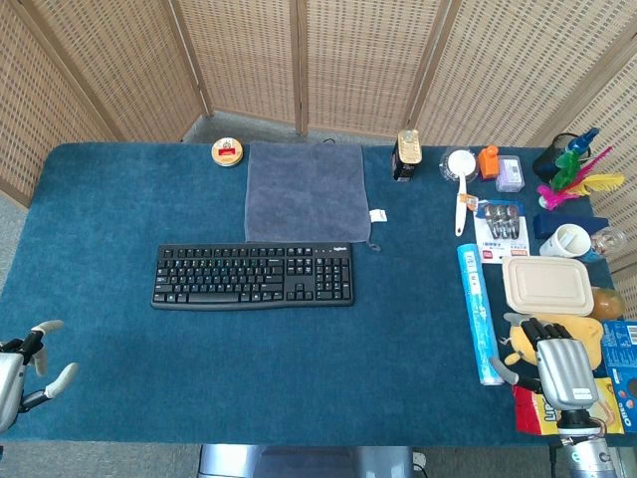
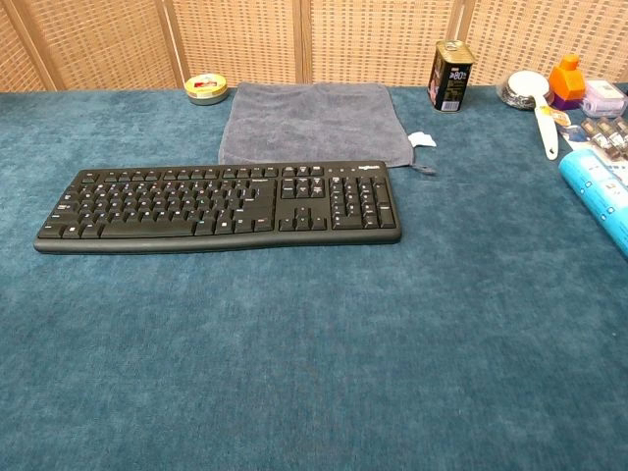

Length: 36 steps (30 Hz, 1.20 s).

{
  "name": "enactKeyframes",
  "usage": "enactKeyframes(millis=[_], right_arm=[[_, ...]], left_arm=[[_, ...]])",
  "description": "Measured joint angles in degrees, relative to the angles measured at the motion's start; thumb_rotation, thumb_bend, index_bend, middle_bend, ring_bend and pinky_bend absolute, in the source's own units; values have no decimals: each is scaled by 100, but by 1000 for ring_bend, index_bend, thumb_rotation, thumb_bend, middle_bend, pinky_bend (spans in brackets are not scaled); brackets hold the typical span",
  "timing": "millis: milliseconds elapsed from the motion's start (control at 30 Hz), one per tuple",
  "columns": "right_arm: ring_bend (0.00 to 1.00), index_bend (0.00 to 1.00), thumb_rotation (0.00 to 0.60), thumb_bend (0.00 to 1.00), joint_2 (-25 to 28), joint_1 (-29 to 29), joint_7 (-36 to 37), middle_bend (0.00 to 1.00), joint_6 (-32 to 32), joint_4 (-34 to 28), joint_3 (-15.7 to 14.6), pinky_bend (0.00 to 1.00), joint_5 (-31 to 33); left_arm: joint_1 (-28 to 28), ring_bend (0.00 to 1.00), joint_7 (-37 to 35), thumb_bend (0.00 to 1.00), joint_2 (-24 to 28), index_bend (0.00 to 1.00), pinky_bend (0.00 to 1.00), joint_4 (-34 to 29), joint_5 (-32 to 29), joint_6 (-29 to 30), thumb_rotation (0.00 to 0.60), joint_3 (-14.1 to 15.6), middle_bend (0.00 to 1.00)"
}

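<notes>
Your right hand (image 1: pixel 559 366) sits at the near right edge of the blue surface (image 1: pixel 299 368), fingers curled down over a yellow plush toy (image 1: pixel 575 334), though you cannot tell whether it grips it; the toy lies just near of the beige lidded box (image 1: pixel 546 285) and right of the blue tube (image 1: pixel 476 312). Your left hand (image 1: pixel 25 366) hangs at the near left corner, fingers spread and holding nothing, well apart from the black keyboard (image 1: pixel 254 275) and the grey towel (image 1: pixel 306 191) beyond it

A staged test room rather than a lived-in office: woven rattan screens (image 1: pixel 368 60) fence a counter (image 1: pixel 119 199) under blue carpet-like cloth, carrying a keyboard (image 1: pixel 254 276), towel (image 1: pixel 307 191) and assorted household clutter.
</notes>
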Motion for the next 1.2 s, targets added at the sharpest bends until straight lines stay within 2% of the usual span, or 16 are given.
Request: enactKeyframes(millis=[400,467,500,567,633,667,733,833,1200], right_arm=[[382,272,0,256,-5,1,29,366,5,18,-29,345,-21],[382,272,0,257,10,-5,41,366,8,4,-30,345,-8],[383,272,0,257,12,-10,46,366,6,4,-35,345,-6],[383,272,0,257,20,-19,61,366,7,5,-49,346,-8],[383,272,0,257,31,-20,64,366,3,-1,-55,346,-10],[383,272,0,257,34,-19,64,366,2,-5,-54,346,-10],[383,272,0,257,44,-17,65,366,3,-18,-52,348,-13],[382,272,0,256,54,-24,60,366,10,-30,-54,349,-10],[383,272,0,257,72,-110,57,366,38,-12,-58,349,114]], left_arm=[[-86,555,-53,141,120,264,497,-66,-17,-146,0,-72,685],[-134,574,7,141,148,263,539,-82,-8,-183,0,-109,686],[-157,606,48,141,158,264,579,-90,-8,-203,0,-128,702],[-233,735,179,141,174,264,687,-104,-8,-266,0,-188,814],[-345,910,341,140,185,264,806,-110,-22,-391,0,-254,972],[-401,964,411,141,190,263,854,-111,-33,-463,0,-283,999],[-557,999,571,140,199,263,912,-100,-76,-676,0,-352,1000],[-814,1000,757,140,217,263,953,-101,-238,-1104,0,-455,1000],[-1960,1000,1253,141,29,264,964,39,-1564,-2845,0,-873,1000]])
